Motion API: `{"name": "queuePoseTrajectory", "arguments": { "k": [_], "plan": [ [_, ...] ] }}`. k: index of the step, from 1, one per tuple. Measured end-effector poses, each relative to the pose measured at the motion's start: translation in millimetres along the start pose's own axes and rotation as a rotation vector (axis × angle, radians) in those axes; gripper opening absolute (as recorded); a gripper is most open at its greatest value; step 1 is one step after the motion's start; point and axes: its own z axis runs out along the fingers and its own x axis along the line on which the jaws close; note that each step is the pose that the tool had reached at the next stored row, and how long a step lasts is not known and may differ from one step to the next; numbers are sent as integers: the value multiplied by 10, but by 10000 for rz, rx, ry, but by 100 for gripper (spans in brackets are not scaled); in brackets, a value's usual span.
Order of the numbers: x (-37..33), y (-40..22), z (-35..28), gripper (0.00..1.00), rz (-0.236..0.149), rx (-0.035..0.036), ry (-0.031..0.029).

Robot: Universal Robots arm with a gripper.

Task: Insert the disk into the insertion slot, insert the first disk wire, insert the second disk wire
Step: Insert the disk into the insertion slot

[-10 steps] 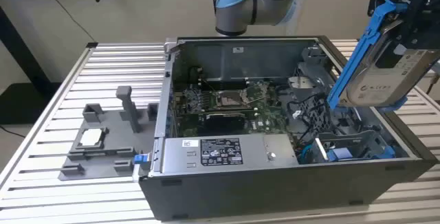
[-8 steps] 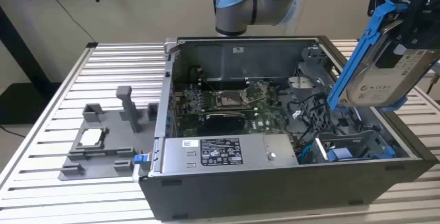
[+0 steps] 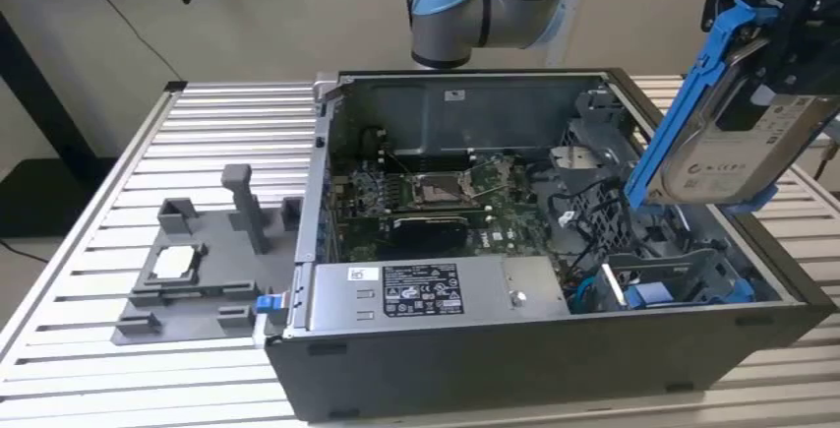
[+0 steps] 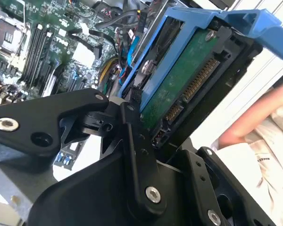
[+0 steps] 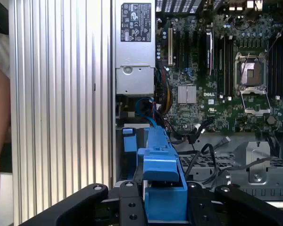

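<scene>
One disk (image 3: 729,148) is held tilted, clamped by the gripper (image 3: 774,74), above the insertion slot (image 3: 663,280) at the exterior view's right.

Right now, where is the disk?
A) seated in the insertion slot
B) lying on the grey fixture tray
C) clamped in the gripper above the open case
C: the gripper is shut on the disk, holding it tilted in the air above the insertion slot.
</scene>
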Motion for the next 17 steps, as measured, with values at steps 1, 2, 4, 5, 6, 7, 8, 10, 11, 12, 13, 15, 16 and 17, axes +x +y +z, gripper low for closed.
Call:
{"name": "queuePoseTrajectory", "arguments": {
  "k": [1,2,4,5,6,7,8,10,11,12,13,15,16,17],
  "plan": [
    [0,0,6,33,0,0,1],
    [0,-1,15,33,0,0,0],
    [0,-1,32,33,0,1,2],
    [0,-1,42,33,0,0,3],
    [1,-2,52,33,1,0,3],
    [3,-2,62,33,1,1,3],
    [6,-3,72,33,2,1,1],
    [11,-6,91,33,1,1,2],
    [13,-7,100,33,1,0,3],
    [14,-8,109,33,1,1,2],
    [15,-9,118,33,1,1,3],
    [17,-11,143,33,0,1,0],
    [19,-12,158,33,1,0,0],
    [20,-13,172,33,1,0,0]
  ]
}}
